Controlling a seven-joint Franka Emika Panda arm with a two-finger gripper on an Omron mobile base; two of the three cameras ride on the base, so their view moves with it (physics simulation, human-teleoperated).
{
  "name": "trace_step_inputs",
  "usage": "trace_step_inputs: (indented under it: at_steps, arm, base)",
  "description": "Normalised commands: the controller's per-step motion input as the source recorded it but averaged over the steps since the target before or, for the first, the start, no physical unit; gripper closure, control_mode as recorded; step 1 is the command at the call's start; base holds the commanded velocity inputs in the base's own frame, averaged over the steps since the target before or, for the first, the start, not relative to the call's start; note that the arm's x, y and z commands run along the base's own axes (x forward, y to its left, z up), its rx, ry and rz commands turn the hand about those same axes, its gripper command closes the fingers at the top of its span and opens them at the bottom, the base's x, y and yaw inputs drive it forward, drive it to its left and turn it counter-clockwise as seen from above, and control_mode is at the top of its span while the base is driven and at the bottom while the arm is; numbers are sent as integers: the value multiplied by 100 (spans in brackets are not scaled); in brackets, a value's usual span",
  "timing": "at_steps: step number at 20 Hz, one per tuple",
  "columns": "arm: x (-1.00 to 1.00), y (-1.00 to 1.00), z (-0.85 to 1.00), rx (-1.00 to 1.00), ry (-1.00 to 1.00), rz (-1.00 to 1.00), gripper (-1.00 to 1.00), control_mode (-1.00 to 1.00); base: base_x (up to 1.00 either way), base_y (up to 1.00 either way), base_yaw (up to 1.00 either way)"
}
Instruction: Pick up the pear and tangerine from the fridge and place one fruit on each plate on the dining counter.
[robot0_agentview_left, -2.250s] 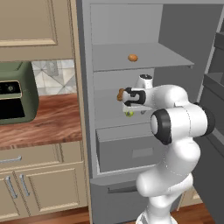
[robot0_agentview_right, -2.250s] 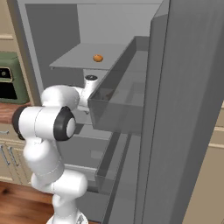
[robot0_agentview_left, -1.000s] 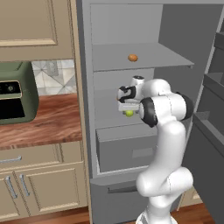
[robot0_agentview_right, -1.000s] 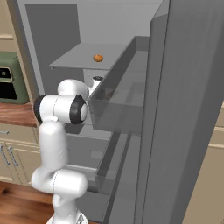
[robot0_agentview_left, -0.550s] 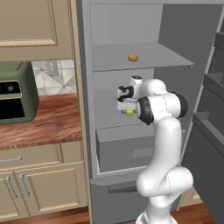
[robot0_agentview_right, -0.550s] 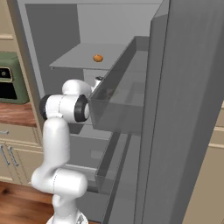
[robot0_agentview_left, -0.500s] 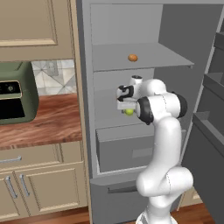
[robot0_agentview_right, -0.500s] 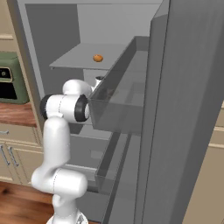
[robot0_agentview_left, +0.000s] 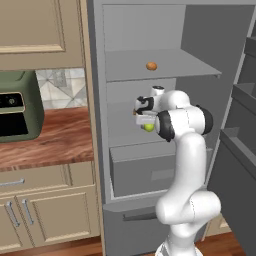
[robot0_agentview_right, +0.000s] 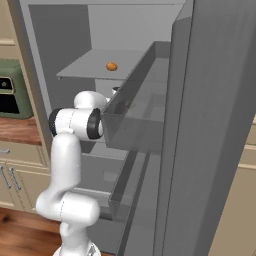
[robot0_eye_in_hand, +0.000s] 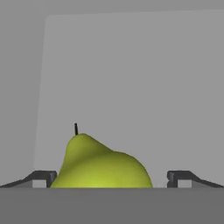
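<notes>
- The pear (robot0_eye_in_hand: 101, 164) was seen on the middle shelf of the fridge (robot0_agentview_left: 200, 45), lying between the fingertips (robot0_eye_in_hand: 41, 178) with its stem pointing up in the hand view.
- The gripper (robot0_eye_in_hand: 111, 179) was held with its jaws wide apart, one on each side of the pear; a gap was visible at the right tip, and contact at the left tip could not be judged.
- In the left base view the pear (robot0_agentview_left: 148, 127) was seen just under the hand.
- The tangerine (robot0_agentview_left: 151, 66) was seen on the shelf above, well apart from the pear.
- A drawer (robot0_agentview_left: 150, 167) was seen below the pear's shelf.
- A green appliance (robot0_agentview_left: 17, 106) was seen on the worktop (robot0_agentview_left: 55, 140) to the left of the fridge.
</notes>
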Motion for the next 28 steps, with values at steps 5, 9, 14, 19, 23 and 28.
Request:
trace_step_inputs:
  at_steps: [5,9,14,19,23,28]
  arm:
    - [-1,9,-31,0,0,0,-100,-100]
    - [0,18,-33,0,0,0,-100,-100]
    - [0,36,-41,0,2,0,100,-100]
    - [-23,32,-44,0,0,0,100,-100]
    - [-48,28,-25,0,-8,0,100,-100]
    - [-89,13,-2,0,-25,-1,100,-100]
  base:
    - [0,0,0]
    - [0,0,0]
    - [0,0,0]
    - [0,0,0]
    - [0,0,0]
    - [0,0,0]
